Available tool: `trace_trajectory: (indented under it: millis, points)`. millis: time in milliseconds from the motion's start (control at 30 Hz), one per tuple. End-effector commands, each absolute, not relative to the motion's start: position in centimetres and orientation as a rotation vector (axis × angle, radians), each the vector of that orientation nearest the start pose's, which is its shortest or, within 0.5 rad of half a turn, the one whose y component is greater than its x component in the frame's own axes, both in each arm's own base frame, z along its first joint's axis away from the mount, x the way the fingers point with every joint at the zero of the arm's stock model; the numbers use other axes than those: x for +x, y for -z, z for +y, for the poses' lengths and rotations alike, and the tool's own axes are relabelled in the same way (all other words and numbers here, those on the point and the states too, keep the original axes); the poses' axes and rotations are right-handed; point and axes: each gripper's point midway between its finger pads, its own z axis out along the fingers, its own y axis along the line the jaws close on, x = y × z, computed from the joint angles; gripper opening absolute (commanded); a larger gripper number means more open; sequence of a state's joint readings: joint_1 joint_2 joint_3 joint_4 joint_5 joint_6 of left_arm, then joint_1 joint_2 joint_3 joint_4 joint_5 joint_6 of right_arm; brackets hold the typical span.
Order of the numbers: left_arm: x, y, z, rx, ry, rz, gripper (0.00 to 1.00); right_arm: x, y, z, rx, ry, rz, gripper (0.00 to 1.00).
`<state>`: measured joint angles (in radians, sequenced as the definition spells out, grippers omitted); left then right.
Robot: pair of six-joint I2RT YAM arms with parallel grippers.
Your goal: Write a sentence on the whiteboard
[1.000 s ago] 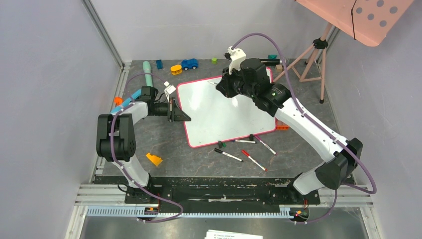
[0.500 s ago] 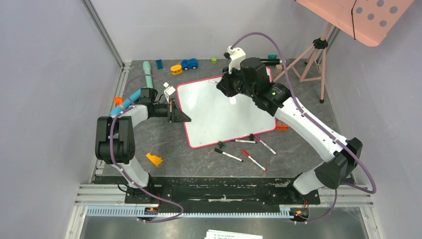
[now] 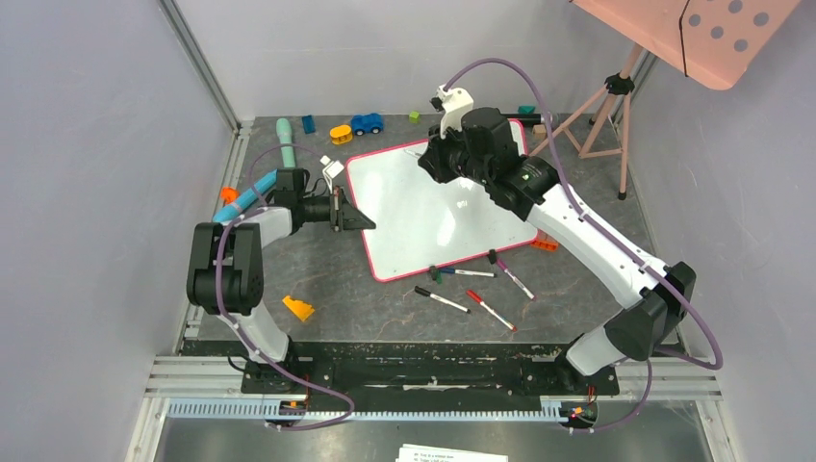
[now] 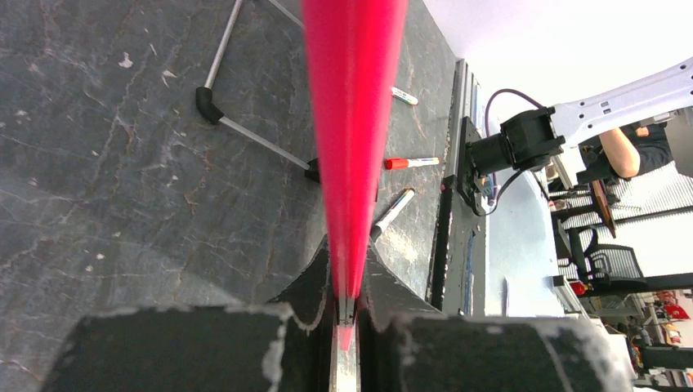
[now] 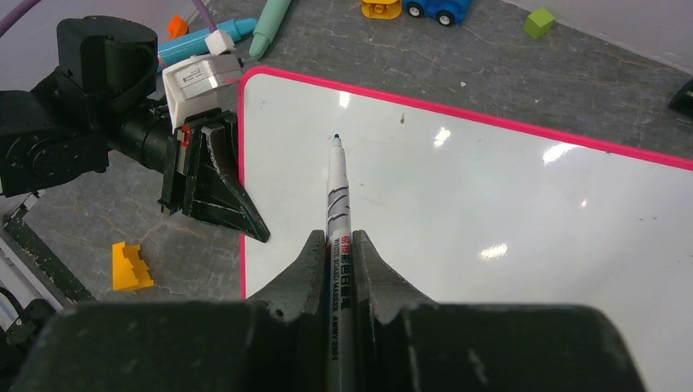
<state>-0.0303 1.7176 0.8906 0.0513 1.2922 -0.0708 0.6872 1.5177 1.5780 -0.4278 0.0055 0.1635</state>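
Note:
The whiteboard [image 3: 433,226], glossy white with a pink-red rim, is held tilted above the dark table. No sentence shows on its visible face [image 5: 490,188]. My left gripper [image 3: 364,221] is shut on the board's left rim, which runs as a red band [image 4: 353,122] out from between its jaws [image 4: 347,265]. My right gripper [image 3: 435,166] hovers over the board's upper left part, shut on a white marker [image 5: 337,204]. The marker's dark tip points at the board near its top left corner. The left gripper [image 5: 249,224] also shows at the board's edge in the right wrist view.
Several loose markers [image 3: 471,289] lie in front of the board. A yellow block [image 3: 298,308] sits near left, an orange block [image 3: 546,245] by the board's right edge. Toys, a blue car [image 3: 367,123] and a teal tube [image 3: 285,140] line the back. A tripod [image 3: 606,115] carries a pink dotted panel [image 3: 712,38].
The left gripper has nudged the whiteboard slightly right and away, turning it a little. The right gripper with the marker has barely moved.

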Motion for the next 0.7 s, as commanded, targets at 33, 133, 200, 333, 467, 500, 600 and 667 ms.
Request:
trace_trajectory:
  millis: [33, 133, 200, 333, 467, 500, 600, 667]
  points:
    - [34.4, -11.6, -17.6, 0.509, 1.471, 2.058, 0.12, 36.6, -34.8, 30.3, -0.492, -0.545, 1.849, 0.0]
    - [34.6, -11.4, -17.6, 0.497, 1.463, 2.068, 0.31, 36.8, -34.8, 30.3, -0.494, -0.541, 1.847, 0.0]
    - [34.6, -11.6, -17.6, 0.503, 1.457, 2.059, 0.41, 36.9, -34.8, 30.4, -0.493, -0.54, 1.847, 0.0]
    - [34.6, -11.8, -17.6, 0.532, 1.464, 2.037, 0.59, 37.0, -34.8, 30.4, -0.491, -0.54, 1.848, 0.0]
    - [34.8, -12.4, -17.6, 0.564, 1.439, 2.012, 0.67, 37.0, -34.9, 30.3, -0.488, -0.533, 1.845, 0.0]
    - [34.8, -12.5, -17.6, 0.57, 1.436, 2.005, 0.7, 37.0, -34.9, 30.3, -0.489, -0.53, 1.844, 0.0]
    - [34.7, -12.9, -17.6, 0.591, 1.427, 1.98, 0.77, 36.9, -34.9, 30.2, -0.489, -0.53, 1.844, 0.0]
    - [34.7, -13.0, -17.7, 0.581, 1.434, 1.973, 0.84, 36.8, -34.9, 30.1, -0.49, -0.528, 1.845, 0.0]
